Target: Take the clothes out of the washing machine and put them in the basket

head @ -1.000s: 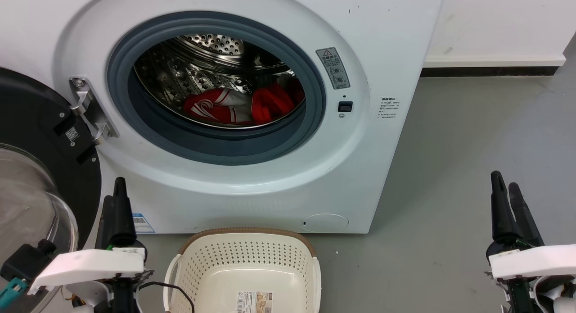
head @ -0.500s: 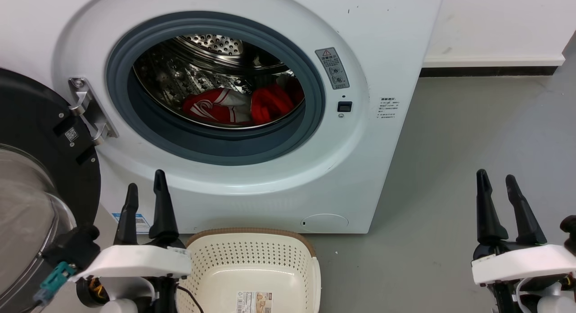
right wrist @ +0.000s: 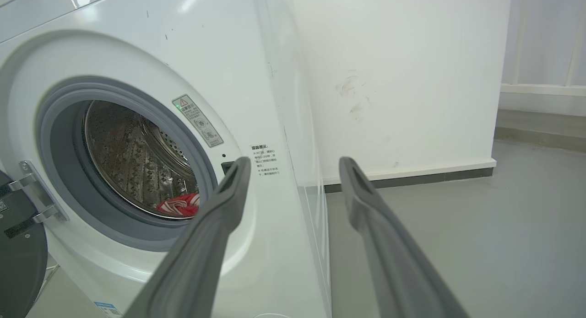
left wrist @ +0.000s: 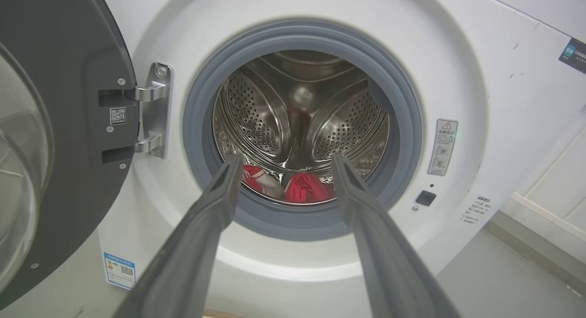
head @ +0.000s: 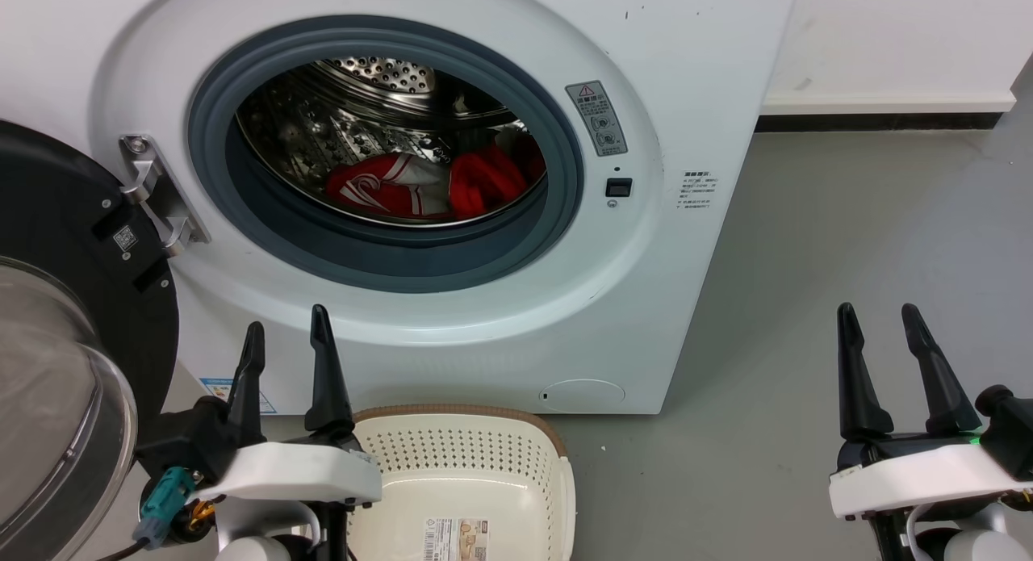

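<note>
Pre-grasp: clothes [head: 436, 186] low in the washing machine [head: 646, 77], basket [head: 452, 412] on floor [head: 807, 262] below (nothing in it). Left gripper [head: 287, 319], right gripper [head: 877, 309]: jaws apart, bare. Next I push left into the drum [head: 363, 117].

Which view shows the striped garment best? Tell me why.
The head view: the striped garment lies uncovered in the drum, its stripes plain. In the left wrist view a finger of the left gripper hides part of it. The right wrist view catches a small edge past the door ring.
</note>
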You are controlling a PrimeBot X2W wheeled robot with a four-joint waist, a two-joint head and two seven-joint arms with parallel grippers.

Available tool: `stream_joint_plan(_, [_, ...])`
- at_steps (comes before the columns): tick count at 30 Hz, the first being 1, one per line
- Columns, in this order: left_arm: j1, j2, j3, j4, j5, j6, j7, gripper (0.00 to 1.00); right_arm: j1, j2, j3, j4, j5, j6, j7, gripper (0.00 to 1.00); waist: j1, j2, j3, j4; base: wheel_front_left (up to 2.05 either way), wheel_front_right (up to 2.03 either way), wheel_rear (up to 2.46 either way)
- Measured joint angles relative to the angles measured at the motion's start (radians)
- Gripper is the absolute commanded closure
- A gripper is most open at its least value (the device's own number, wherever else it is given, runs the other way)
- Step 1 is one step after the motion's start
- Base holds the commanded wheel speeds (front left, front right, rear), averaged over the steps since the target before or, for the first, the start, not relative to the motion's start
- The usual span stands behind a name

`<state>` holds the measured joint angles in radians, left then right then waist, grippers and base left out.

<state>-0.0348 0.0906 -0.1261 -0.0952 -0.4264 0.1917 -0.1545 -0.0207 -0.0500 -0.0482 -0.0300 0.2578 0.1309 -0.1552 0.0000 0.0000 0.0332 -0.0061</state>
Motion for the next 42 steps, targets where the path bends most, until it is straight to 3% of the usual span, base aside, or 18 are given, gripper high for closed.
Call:
stream_joint_plan(7, [0.002, 0.022, -0.045, 0.033, 0.048, 0.021, -0.018, 0.00, 0.001, 0.000, -0.001, 0.001, -0.081, 0.000, -0.018, 0.00, 0.0000, 0.0000, 0.003, 0.000, 0.00, 0.00, 0.00])
stream_joint_plan(19, [0.011, 0.032, -0.096, 0.106, 0.163, -0.006, -0.044, 0.00, 0.016, 0.000, 0.001, 0.013, -0.213, 0.000, -0.044, 0.00, 0.0000, 0.0000, -0.007, -0.003, 0.00, 0.00, 0.00])
stream_joint_plan(29, [0.016, 0.036, -0.112, 0.117, 0.240, 0.022, -0.066, 0.00, 0.021, 0.000, 0.004, 0.000, -0.310, 0.000, -0.065, 0.00, 0.0000, 0.0000, -0.006, -0.009, 0.00, 0.00, 0.00])
stream_joint_plan(36, [0.028, 0.012, -0.078, 0.099, 0.237, -0.034, -0.079, 0.00, 0.021, 0.000, 0.002, -0.005, -0.340, 0.000, -0.079, 0.00, 0.0000, 0.0000, 0.000, -0.009, 0.00, 0.00, 0.00])
stream_joint_plan(42, [0.036, -0.021, -0.009, 0.100, 0.230, -0.134, -0.091, 0.00, 0.022, -0.001, -0.013, 0.007, -0.305, 0.000, -0.091, 0.00, 0.0000, 0.0000, 0.007, -0.008, 0.00, 0.00, 0.00])
